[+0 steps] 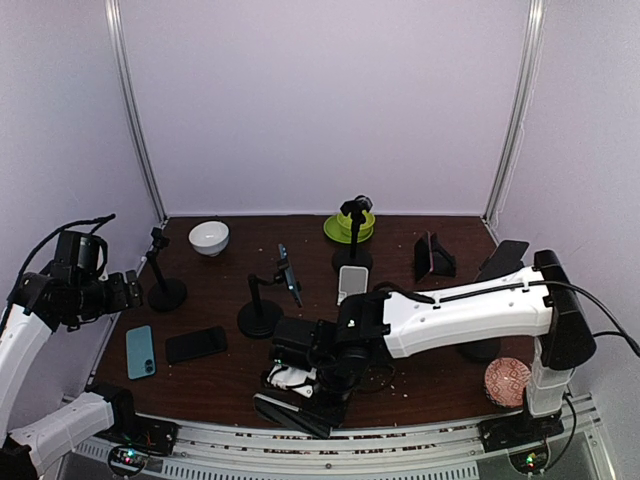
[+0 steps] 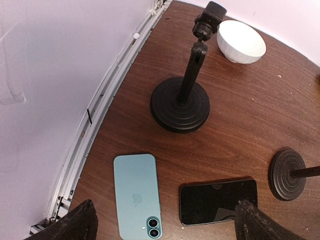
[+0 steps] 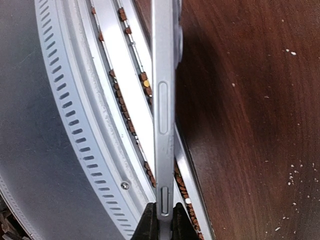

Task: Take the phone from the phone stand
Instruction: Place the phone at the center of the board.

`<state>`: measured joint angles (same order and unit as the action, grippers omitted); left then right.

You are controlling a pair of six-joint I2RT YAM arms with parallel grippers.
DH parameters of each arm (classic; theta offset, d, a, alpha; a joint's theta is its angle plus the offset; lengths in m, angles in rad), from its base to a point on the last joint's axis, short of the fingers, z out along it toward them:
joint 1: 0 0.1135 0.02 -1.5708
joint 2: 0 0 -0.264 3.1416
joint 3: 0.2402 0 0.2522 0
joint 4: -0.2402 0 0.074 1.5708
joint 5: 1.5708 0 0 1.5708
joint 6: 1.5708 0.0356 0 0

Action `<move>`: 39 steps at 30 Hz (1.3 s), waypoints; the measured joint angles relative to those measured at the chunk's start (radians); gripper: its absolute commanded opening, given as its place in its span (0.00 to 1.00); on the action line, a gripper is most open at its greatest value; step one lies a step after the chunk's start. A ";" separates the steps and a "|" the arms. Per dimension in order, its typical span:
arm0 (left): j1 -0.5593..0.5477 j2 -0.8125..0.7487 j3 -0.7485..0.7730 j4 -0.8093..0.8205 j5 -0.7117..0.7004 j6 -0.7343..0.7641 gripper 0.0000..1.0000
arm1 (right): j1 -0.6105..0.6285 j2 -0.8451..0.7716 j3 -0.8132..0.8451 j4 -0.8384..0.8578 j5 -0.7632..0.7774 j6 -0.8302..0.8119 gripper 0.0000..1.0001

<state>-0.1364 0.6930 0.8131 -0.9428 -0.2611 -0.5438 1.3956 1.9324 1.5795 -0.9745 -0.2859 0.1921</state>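
While right claw [image 3: 162, 222] pinches a slim silver-edged phone [image 3: 162, 100], left claw [image 2: 167, 225] gapes wide, grainy brown tabletop [image 3: 240, 125].

The phone [image 3: 163, 125] hangs above the table's [image 3: 240, 125] near edge.

At least five phones can be counted: a teal phone [image 1: 140, 351], a black phone [image 1: 196, 344] and a white phone [image 1: 351, 283] lying flat, one mounted phone [image 1: 290, 275], and one silver phone [image 3: 162, 100] seen edge-on. Three round-based stands show clearly: left stand [image 1: 167, 294], middle stand [image 1: 260, 320], back stand [image 1: 352, 258]. There is one white bowl [image 1: 209, 237] and one green dish [image 1: 333, 230].
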 measured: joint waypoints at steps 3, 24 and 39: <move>0.000 0.000 0.000 0.000 0.000 0.000 0.98 | 0.000 0.037 0.043 -0.014 -0.053 0.008 0.00; 0.007 -0.006 0.000 0.000 0.000 0.000 0.98 | -0.171 0.141 0.086 0.130 -0.354 0.222 0.00; 0.008 0.000 0.000 0.000 0.004 0.000 0.98 | -0.257 0.318 0.092 0.529 -0.583 0.553 0.00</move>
<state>-0.1284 0.6926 0.8131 -0.9424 -0.2569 -0.5438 1.1389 2.2505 1.6711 -0.4454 -0.8688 0.7448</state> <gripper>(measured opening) 0.978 0.082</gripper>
